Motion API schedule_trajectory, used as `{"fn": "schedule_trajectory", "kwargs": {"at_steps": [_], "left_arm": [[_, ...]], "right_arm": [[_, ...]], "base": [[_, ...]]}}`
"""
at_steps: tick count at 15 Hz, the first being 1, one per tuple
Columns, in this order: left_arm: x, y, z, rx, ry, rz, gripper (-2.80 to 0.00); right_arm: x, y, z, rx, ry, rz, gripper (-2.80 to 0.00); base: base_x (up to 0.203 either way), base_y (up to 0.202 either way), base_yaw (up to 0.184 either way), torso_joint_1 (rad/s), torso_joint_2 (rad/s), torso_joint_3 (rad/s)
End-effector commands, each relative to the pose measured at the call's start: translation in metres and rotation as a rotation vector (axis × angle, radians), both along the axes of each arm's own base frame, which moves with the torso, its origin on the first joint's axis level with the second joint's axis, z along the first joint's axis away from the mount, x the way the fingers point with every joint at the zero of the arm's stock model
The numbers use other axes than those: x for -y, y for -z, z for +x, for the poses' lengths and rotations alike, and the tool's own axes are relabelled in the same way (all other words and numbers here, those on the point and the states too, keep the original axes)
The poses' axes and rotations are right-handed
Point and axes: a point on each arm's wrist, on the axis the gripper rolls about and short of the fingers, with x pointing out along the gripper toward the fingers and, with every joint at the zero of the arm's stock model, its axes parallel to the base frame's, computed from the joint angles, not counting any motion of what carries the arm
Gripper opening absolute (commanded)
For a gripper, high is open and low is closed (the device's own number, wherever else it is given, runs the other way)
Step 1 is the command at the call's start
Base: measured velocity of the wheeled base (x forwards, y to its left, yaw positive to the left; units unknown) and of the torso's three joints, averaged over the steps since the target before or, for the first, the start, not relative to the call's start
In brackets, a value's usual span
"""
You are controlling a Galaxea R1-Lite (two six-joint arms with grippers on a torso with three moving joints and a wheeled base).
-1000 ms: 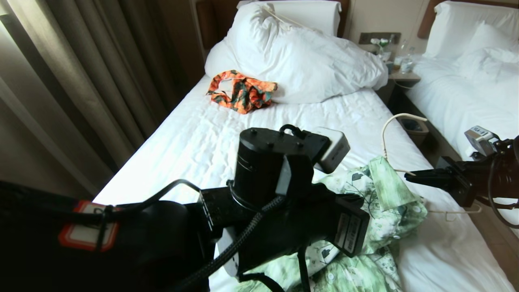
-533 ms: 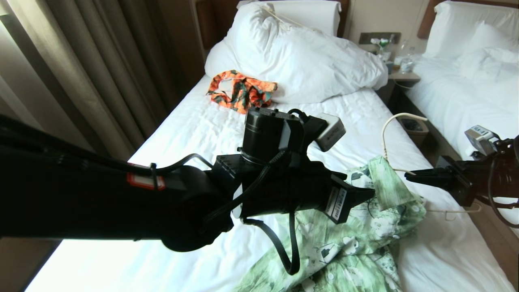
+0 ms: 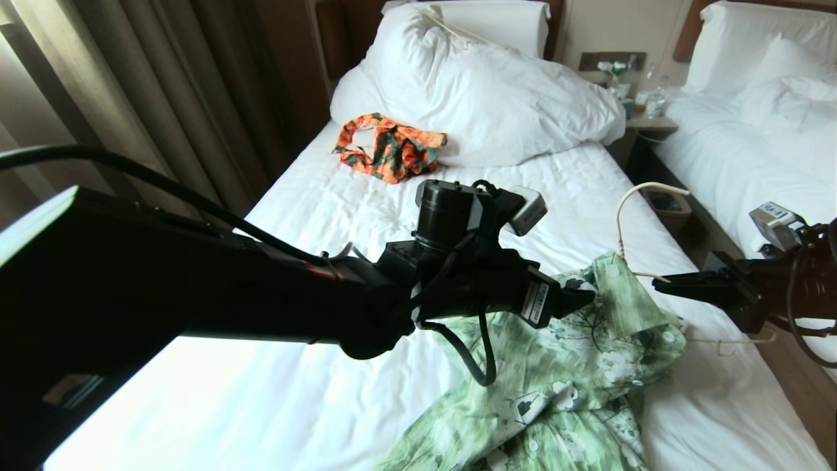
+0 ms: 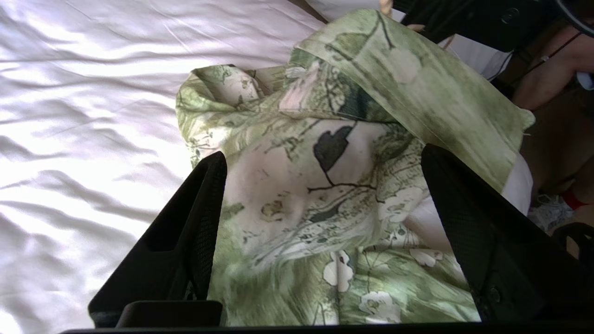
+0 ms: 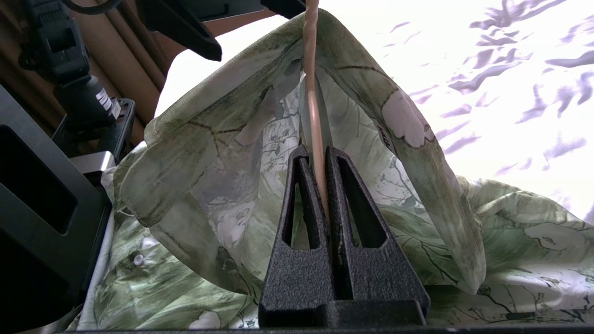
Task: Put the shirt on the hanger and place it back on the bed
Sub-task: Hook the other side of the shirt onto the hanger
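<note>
The green flowered shirt lies crumpled on the bed near its right edge, with its collar part draped over the cream hanger. The hanger's hook rises above the cloth. My right gripper reaches in from the right and is shut on the hanger's thin rod, with shirt fabric hanging round it. My left gripper hovers over the shirt's raised fold. It is open, with cloth showing between the fingers but not gripped.
An orange patterned garment lies by the bunched white duvet at the head of the bed. Curtains hang on the left. A bedside table with bottles, a bin and a second bed are on the right.
My left arm has stretched forward and away from the camera over the shirt, and its gripper has opened. The right gripper and the hanger have stayed still.
</note>
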Motion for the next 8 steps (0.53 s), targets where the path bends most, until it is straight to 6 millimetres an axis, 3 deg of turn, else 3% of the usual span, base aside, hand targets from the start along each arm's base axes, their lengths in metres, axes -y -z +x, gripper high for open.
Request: {"fn": "schedule_trajectory", "kwargs": {"at_steps": [1, 8], "left_arm": [[0.011, 0.013, 0.012, -0.007, -0.004, 0.008, 0.00], [0.037, 0.029, 0.026, -0.004, -0.003, 0.001, 0.00]], "right_arm": [[0.000, 0.000, 0.000, 0.005, -0.003, 0.007, -2.80], [0.001, 0.007, 0.002, -0.015, -0.001, 0.012, -2.80]], "base": [[0.000, 0.000, 0.000, 0.000, 0.00, 0.000], [0.000, 0.000, 0.000, 0.000, 0.00, 0.000]]}}
